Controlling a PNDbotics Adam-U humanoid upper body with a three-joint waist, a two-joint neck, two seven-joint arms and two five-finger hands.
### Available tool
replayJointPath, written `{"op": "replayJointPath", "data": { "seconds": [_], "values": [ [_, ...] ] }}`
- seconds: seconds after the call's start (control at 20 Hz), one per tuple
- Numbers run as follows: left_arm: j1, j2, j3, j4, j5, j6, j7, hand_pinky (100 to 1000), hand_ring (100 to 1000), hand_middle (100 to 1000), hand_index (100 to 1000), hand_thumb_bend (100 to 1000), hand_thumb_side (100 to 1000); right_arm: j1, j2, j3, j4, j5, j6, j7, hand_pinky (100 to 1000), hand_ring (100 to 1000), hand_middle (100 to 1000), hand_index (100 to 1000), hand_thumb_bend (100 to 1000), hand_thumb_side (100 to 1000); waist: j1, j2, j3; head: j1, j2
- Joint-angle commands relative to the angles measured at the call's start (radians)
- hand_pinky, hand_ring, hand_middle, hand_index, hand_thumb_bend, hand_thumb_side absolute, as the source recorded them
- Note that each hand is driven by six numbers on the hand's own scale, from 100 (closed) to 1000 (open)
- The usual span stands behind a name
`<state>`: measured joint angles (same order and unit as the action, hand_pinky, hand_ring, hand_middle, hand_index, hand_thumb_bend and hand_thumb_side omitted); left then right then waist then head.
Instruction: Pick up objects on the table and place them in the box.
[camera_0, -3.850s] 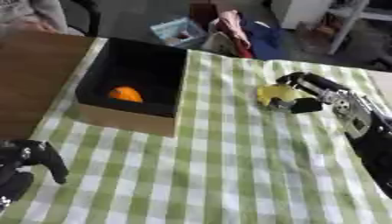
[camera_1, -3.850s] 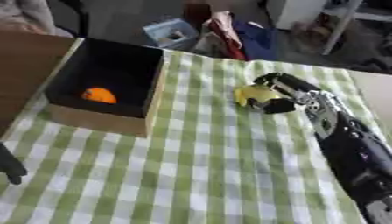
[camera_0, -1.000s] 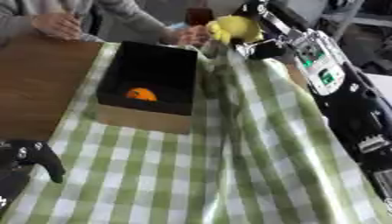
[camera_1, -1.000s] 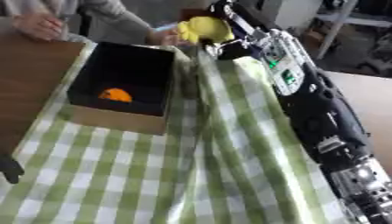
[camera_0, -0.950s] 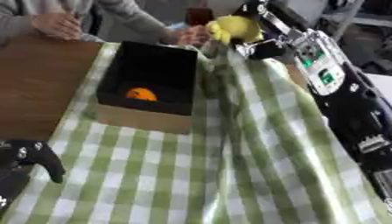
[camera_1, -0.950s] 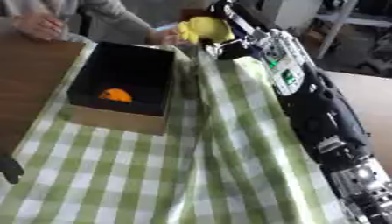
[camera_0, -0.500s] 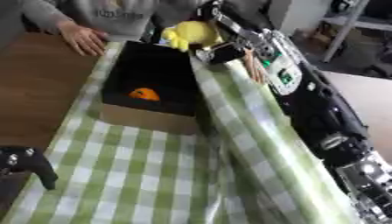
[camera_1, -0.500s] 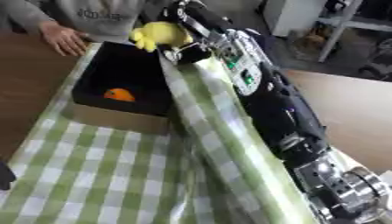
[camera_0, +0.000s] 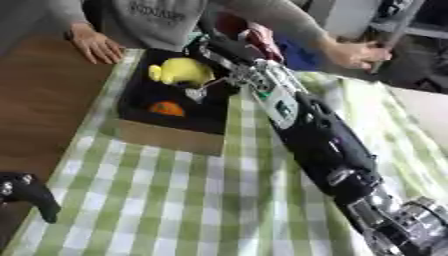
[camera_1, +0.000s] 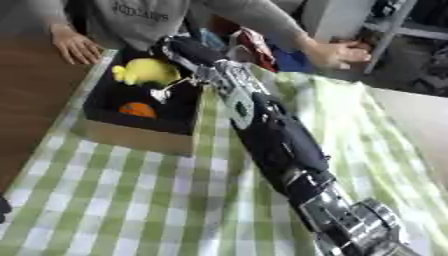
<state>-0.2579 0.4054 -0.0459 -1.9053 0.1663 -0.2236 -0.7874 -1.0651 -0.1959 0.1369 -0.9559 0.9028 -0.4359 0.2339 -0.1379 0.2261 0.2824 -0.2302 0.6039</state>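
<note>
- Left eye view: my right hand (camera_0: 219, 75) has moved from the top edge to over the box (camera_0: 171, 140), upper left of the frame. My fingers are curled around the yellow toy (camera_0: 181, 71), so I think I can drop it in soon.
- An orange thing (camera_0: 166, 108) already sits inside the box.
- My left hand (camera_0: 26, 192) rests at the lower left, fingers bent, holding nothing.
- Right eye view: the toy hangs above the box's dark inside.

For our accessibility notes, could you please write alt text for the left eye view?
The robot's right hand holds a yellow object over the black-lined box, which already contains an orange object. The box sits on a green checked tablecloth; the left hand rests at lower left.
</note>
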Motion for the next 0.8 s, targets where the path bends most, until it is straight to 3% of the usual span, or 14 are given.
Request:
{"op": "replayJointPath", "data": {
  "seconds": [0.05,0.4,0.8],
  "values": [
    [-0.015,0.014,0.001,-0.009,0.004,0.002,-0.005,642,552,565,705,100,762,-0.016,-0.002,0.000,0.009,0.040,-0.014,0.011,777,751,749,853,119,532,0.007,-0.014,-0.001,-0.002,-0.014],
    [-0.014,0.014,0.002,-0.008,0.004,0.003,-0.006,642,552,566,705,100,762,-0.017,-0.007,0.000,0.015,0.065,-0.018,0.053,826,840,904,954,305,707,0.007,-0.015,-0.004,0.000,-0.014],
    [-0.009,0.015,0.005,-0.008,0.005,0.001,-0.003,642,552,566,704,100,759,-0.021,-0.033,-0.004,-0.019,0.053,0.004,0.067,834,855,934,971,342,697,0.012,-0.020,-0.009,0.004,-0.012]
  ]
}}
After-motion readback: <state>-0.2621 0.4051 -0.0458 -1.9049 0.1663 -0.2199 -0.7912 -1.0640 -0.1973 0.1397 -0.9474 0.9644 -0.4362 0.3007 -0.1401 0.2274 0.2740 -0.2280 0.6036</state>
